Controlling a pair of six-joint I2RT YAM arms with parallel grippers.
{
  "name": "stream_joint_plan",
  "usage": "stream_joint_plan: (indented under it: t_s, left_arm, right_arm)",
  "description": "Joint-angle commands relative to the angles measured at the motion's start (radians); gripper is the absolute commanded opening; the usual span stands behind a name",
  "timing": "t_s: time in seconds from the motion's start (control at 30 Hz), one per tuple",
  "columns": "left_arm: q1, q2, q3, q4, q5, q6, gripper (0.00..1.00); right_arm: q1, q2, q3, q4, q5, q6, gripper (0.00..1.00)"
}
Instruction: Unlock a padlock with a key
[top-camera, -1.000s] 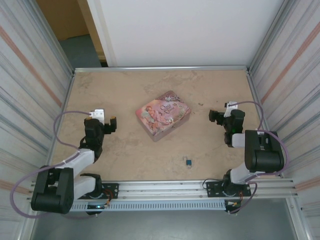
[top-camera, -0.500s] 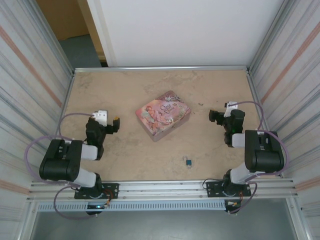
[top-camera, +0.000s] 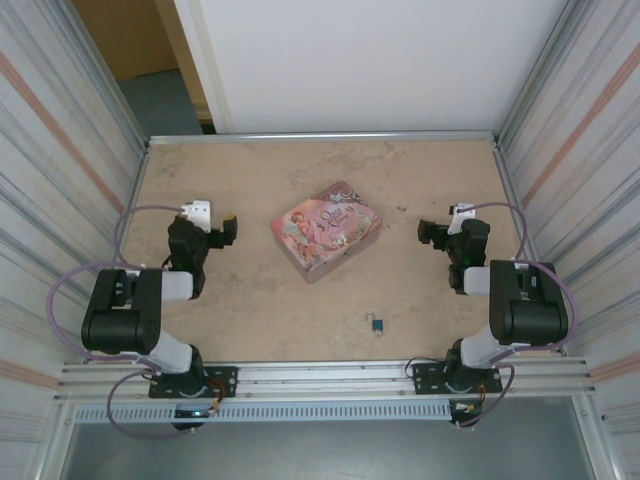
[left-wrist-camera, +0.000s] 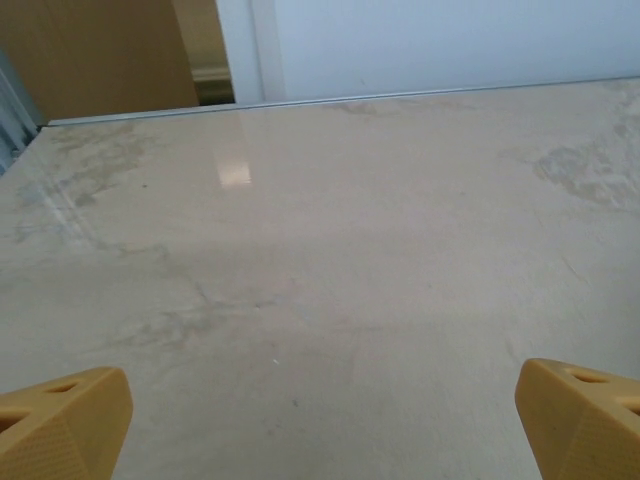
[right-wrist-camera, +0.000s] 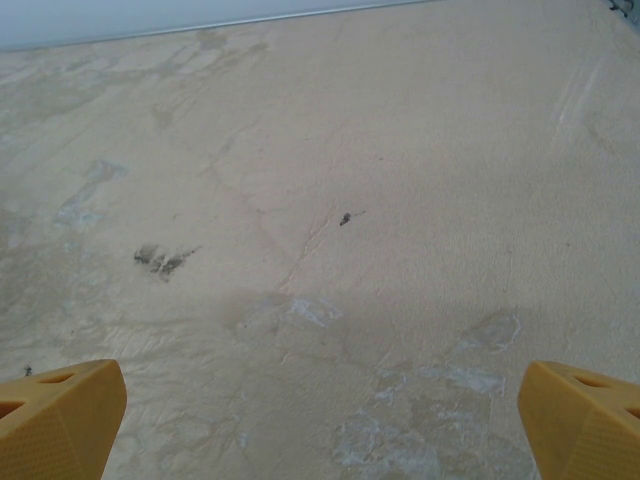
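The padlock (top-camera: 377, 324) is a tiny dark thing with a bluish-teal part, lying on the table near the front edge, right of centre. The key is out of view or too small to make out. My left gripper (top-camera: 222, 232) hovers over the left side of the table, open, its yellow fingertips (left-wrist-camera: 62, 420) wide apart over bare tabletop. My right gripper (top-camera: 432, 233) is on the right side, also open, with yellow fingertips (right-wrist-camera: 60, 415) spread above stained bare surface. Both grippers are far from the padlock, which lies nearer the right arm.
A pink illustrated tin box (top-camera: 326, 230) lies at an angle in the middle of the table, between the two grippers. Metal rails and corrugated walls enclose the table (top-camera: 300, 170) on the left and right, with a smooth white panel at the back. The arm bases stand at the front rail.
My left arm has folded, its elbow link swinging in over the table, and its gripper has shifted a little toward the far side. The right arm, padlock and tin have not moved.
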Motion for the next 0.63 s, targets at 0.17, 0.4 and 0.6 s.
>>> stream_joint_plan:
  t_s: [0.17,0.4,0.6]
  left_arm:
    - [0.011,-0.001,0.001,-0.092,0.039,-0.012,0.99]
    - [0.01,-0.001,0.001,-0.092,0.038,-0.012,0.99]
    - [0.01,-0.001,0.001,-0.092,0.037,-0.012,0.99]
  right_arm:
    - [0.007,0.005,0.01,-0.009,0.017,0.014,0.99]
    - [0.007,0.006,0.013,-0.01,0.018,0.015,0.99]
    - [0.009,0.005,0.013,-0.013,0.021,0.014,0.99]
